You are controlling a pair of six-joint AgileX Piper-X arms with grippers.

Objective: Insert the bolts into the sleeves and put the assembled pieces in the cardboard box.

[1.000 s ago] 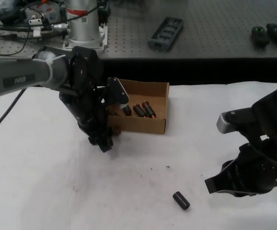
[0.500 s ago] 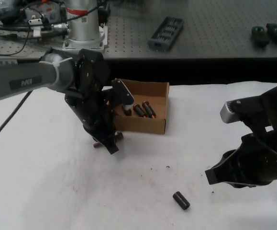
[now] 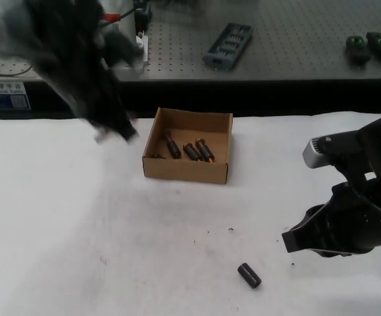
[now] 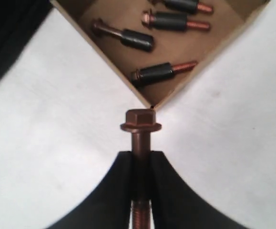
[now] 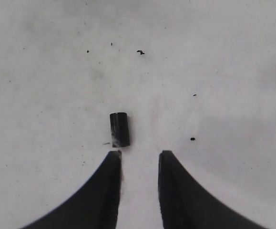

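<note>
My left gripper (image 4: 140,155) is shut on a copper bolt (image 4: 140,136), whose hex head sticks out past the fingertips. Beyond it lies a corner of the cardboard box (image 4: 110,12), which holds several bolts in black sleeves (image 4: 164,71). In the high view the left arm (image 3: 78,59) is a blur up at the back left of the box (image 3: 185,170). A loose black sleeve (image 3: 249,275) lies on the white cloth at the front. My right gripper (image 5: 138,155) is part open well above that sleeve (image 5: 119,129), which lies slightly off to one side of the gap.
White cloth (image 3: 58,230) covers the bench. Behind it is a perforated metal board with a dark blue rack (image 3: 228,43) and two dark green knobs (image 3: 370,47). Small dark specks (image 5: 140,52) dot the cloth near the sleeve.
The left arm has swung up and away from the box's front left corner toward the back left, blurred with motion. The right arm has barely shifted.
</note>
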